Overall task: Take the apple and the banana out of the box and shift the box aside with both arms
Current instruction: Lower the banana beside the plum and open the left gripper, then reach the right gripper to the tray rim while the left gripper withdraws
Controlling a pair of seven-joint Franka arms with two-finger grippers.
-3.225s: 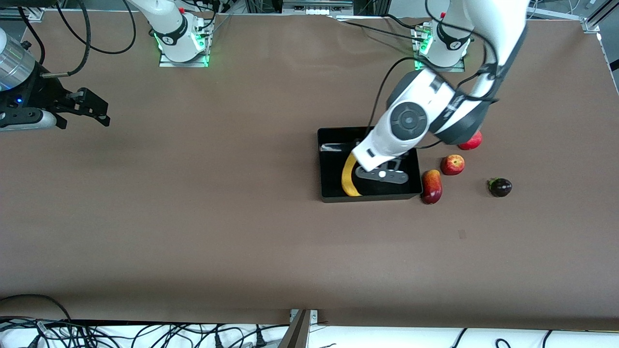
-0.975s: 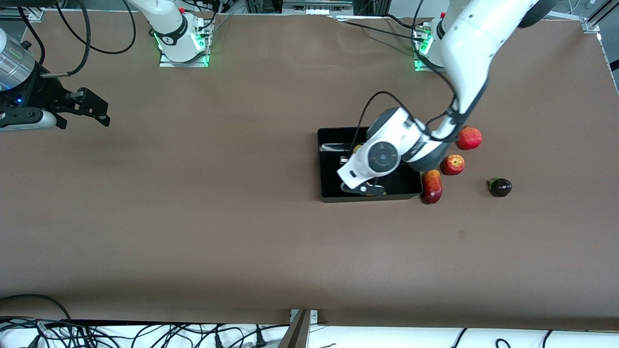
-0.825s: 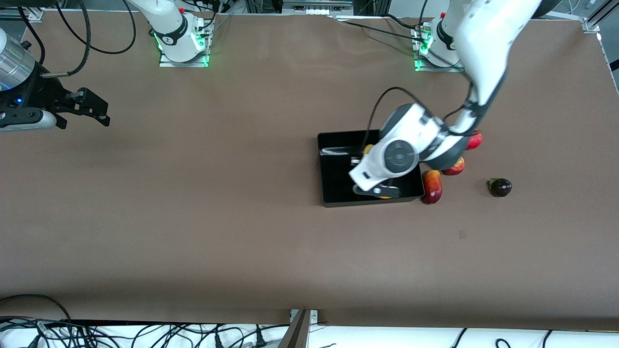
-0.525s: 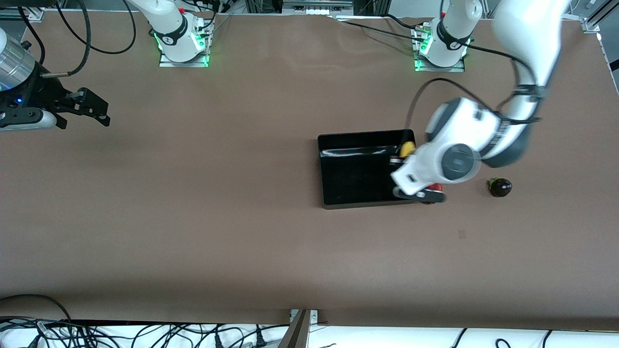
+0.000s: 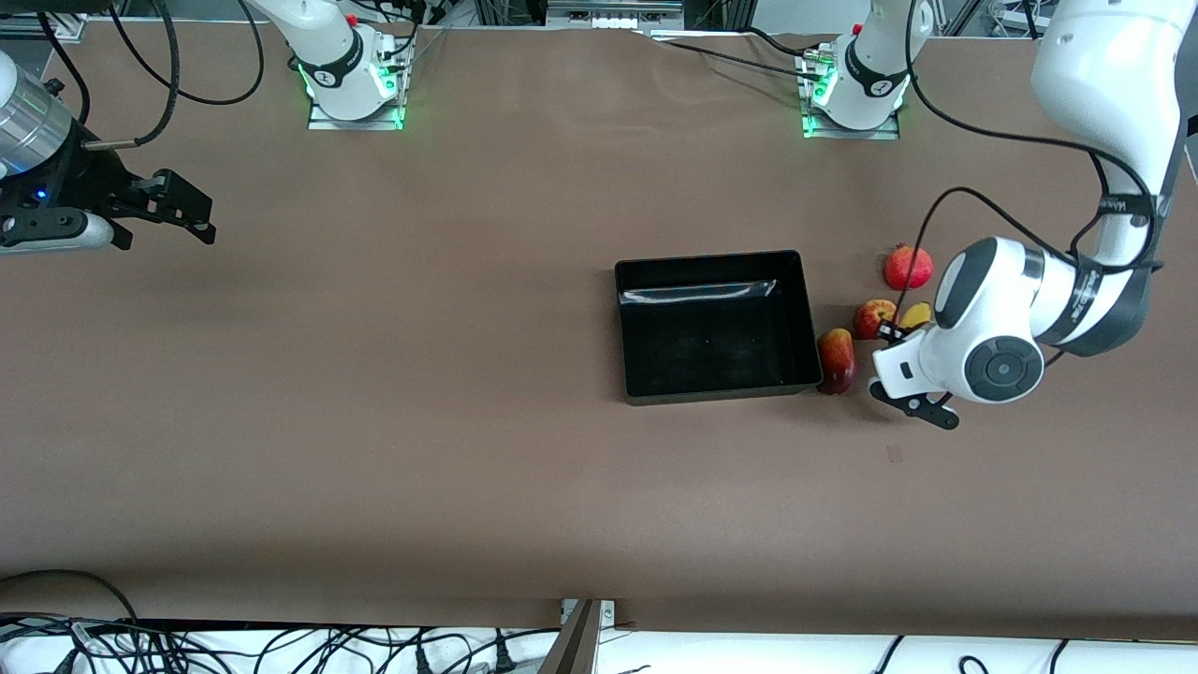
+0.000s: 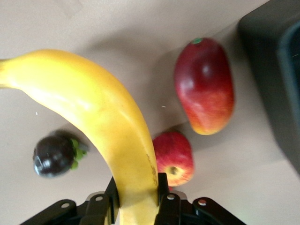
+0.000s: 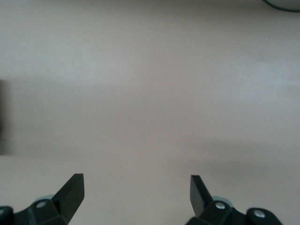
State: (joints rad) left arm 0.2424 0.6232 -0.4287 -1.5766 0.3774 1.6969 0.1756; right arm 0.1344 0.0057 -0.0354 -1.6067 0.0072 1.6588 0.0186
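Note:
The black box [image 5: 636, 323] stands in the middle of the table with nothing in it; a corner of it shows in the left wrist view [image 6: 276, 65]. My left gripper [image 5: 894, 337] is shut on the yellow banana [image 5: 916, 313] and holds it in the air over the loose fruits beside the box. In the left wrist view the fingers [image 6: 161, 187] clamp the banana [image 6: 103, 117] near one end. The small red apple with yellow patches [image 5: 872, 318] lies on the table under it [image 6: 173, 157]. My right gripper [image 5: 173, 208] waits open and empty at the right arm's end of the table [image 7: 136, 187].
A red oblong mango [image 5: 836, 360] lies against the box's wall [image 6: 205, 91]. A round red fruit [image 5: 908, 267] lies farther from the front camera than the apple. A dark purple mangosteen [image 6: 54, 154] shows only in the left wrist view.
My left gripper lifted the banana out of the box and carried it toward the left arm's end of the table, over the loose fruits. The right arm has not moved.

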